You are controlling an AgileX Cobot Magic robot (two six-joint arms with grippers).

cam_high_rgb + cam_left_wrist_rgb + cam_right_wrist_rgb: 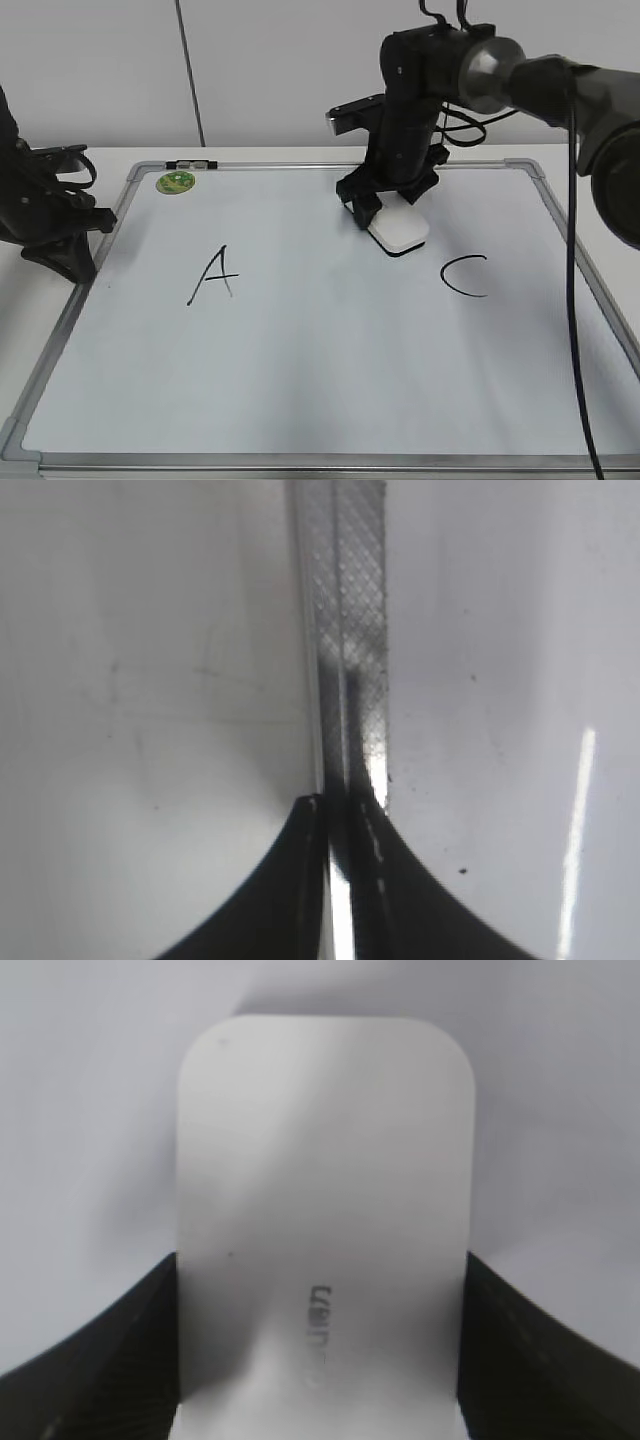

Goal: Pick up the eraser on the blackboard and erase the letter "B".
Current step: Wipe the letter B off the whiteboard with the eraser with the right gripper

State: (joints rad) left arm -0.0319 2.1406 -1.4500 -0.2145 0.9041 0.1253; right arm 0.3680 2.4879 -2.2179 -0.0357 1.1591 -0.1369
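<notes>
The blackboard [330, 400] lies flat on the table [110, 158]. The eraser [400, 228] sits on it just past centre toward one o'clock, between the right gripper's [385, 215] fingers. The "A" [213, 275] lies at nine o'clock of centre, the "C" [467, 275] at three. A magnet [175, 182] sits at the eleven o'clock corner. The left gripper [70, 250] rests at the nine o'clock frame edge.

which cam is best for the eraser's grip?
Right wrist view: the eraser fills the frame, right gripper fingers against both its sides. Exterior view shows it small on the blackboard, partly under the arm. Left wrist view doesn't show it.
</notes>
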